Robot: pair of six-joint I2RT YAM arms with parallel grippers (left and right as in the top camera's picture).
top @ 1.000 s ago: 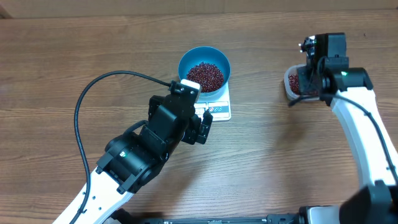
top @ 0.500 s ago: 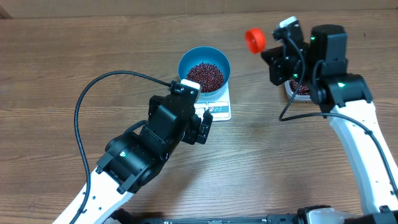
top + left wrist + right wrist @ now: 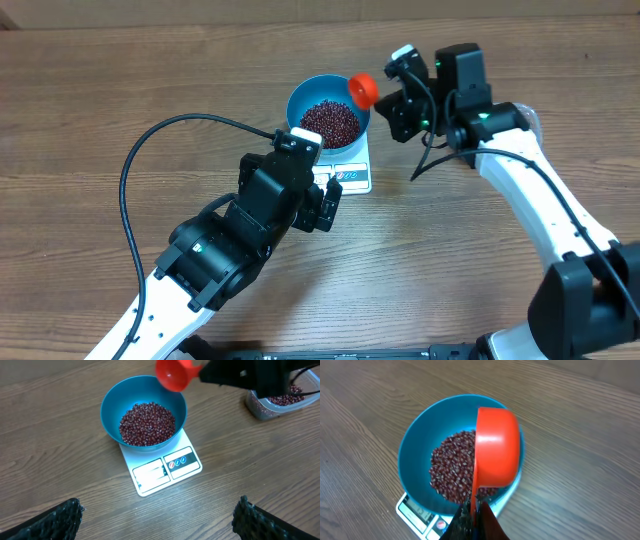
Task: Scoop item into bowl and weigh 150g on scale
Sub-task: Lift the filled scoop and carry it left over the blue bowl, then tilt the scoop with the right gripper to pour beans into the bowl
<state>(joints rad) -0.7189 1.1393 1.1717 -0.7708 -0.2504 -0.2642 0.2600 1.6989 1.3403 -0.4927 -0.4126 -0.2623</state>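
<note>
The right tool (image 3: 474, 512) is closed tight on the handle of the orange-red plastic scoop (image 3: 495, 455). A second ago it was at the clear plastic tub (image 3: 280, 402), well apart from the round bright blue bowl (image 3: 107, 405). Now the scoop hangs above the bowl's rim on the tub side, and its content is hidden. I judge that one more portion will join the small dark red beans (image 3: 147, 422) in the bowl, which stands on the flat white scale (image 3: 165, 467). The right arm reaches toward the bowl. The left tool (image 3: 157, 515) stays wide and empty, near the bowl on the scale's display side.
</note>
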